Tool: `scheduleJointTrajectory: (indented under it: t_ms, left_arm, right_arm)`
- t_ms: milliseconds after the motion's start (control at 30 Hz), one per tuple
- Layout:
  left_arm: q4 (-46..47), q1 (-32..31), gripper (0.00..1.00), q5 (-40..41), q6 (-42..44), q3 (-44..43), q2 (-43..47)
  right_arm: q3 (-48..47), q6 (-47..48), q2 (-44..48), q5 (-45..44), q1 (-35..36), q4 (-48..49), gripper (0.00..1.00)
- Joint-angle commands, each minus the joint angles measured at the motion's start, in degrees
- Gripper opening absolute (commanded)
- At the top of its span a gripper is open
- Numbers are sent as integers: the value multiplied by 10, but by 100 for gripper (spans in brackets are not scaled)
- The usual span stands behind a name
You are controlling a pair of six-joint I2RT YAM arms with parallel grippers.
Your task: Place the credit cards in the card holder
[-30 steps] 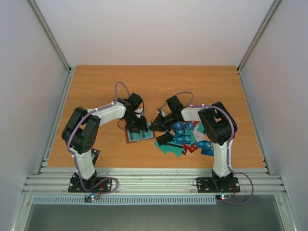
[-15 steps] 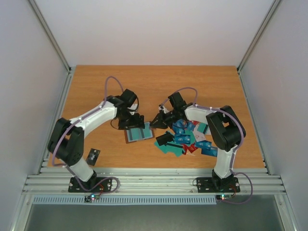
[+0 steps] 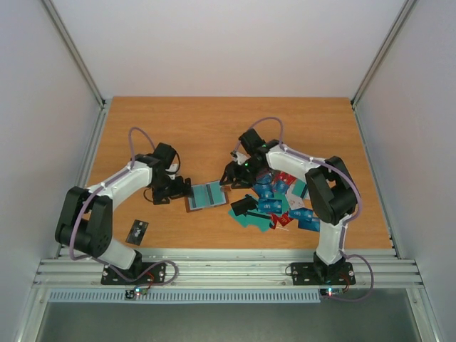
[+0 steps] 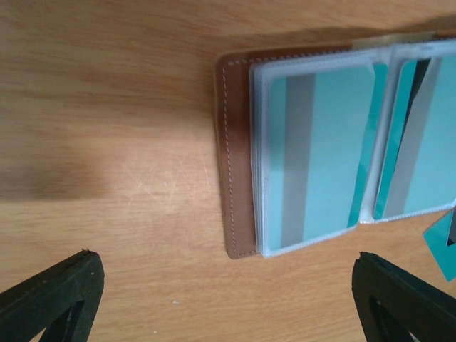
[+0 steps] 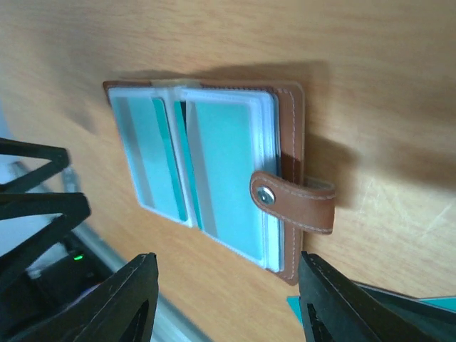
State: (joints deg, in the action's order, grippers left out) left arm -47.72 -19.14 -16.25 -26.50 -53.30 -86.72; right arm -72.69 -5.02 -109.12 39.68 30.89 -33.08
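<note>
Left tool (image 4: 224, 256) and right tool (image 5: 228, 260) gape empty; cards (image 3: 267, 206) look thin, stiff, slick; pinch an overhanging edge.

Built of white link shells and bulky black joint housings, alike on the left arm (image 3: 125, 178) and the right arm (image 3: 299, 162). Strung with thin lilac cable (image 3: 134, 137) that arches clear of the far joints, then hugs the white shells down toward the near side. Mounted on black base plates (image 3: 135, 272), each showing a small lit indicator in green and red. Finished with an all-black left claw (image 3: 178, 191) and right claw (image 3: 229, 178). From the wrist views: matte black fingers (image 4: 50, 299), flat and wedge-shaped, narrowing to blunt tips, with a triangular cut-out in one.
</note>
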Motion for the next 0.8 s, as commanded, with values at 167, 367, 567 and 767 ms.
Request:
scheduleJointTrajectory:
  t_ms: [167, 367, 567, 767]
  left_arm:
    - [31, 20, 91, 0, 5, 3, -15]
    - [34, 20, 87, 3, 3, 10, -18]
    - [36, 20, 86, 3, 3, 16, -19]
    - [31, 20, 86, 8, 6, 15, -16]
  right_arm:
    - [-164, 90, -51, -297, 89, -241, 53]
    - [-254, 121, -108, -410, 140, -327, 52]
    - [-349, 146, -169, -468, 175, -378, 54]
    - [-406, 155, -219, -497, 186, -409, 55]
